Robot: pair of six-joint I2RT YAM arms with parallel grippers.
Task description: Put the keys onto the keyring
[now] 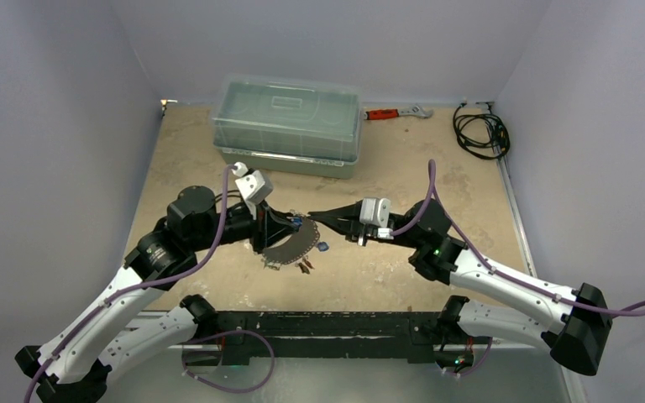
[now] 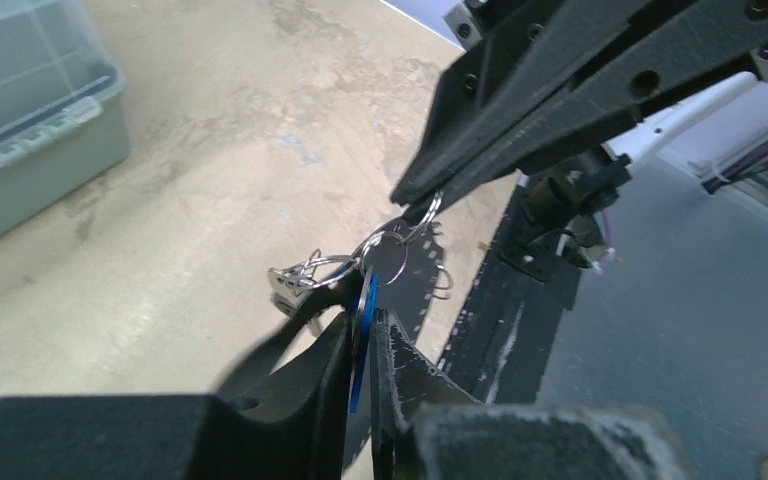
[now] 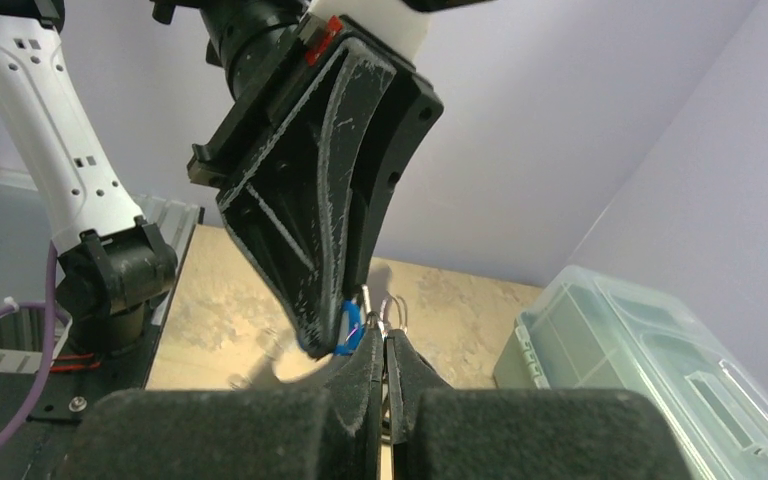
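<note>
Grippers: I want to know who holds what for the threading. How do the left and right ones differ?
The left gripper is shut on the blue-tagged key; the right gripper is shut on a small wire ring. The left gripper reaches in from the left, the right gripper from the right, the two almost touching. Both are shut, close to the big keyring.

A translucent lidded storage box (image 1: 286, 126) stands toward the far side of the tan, blotchy tabletop (image 1: 462, 193), its lid on and moulded with shallow rectangular panels. Just to its right, near the back edge, lies an orange-handled adjustable wrench (image 1: 397, 112) — handle toward the box, silver head pointing away. In the far right corner a black cable (image 1: 480, 133) lies in loose coils. Pale lilac walls (image 1: 67, 101) close in the table on three sides.
</note>
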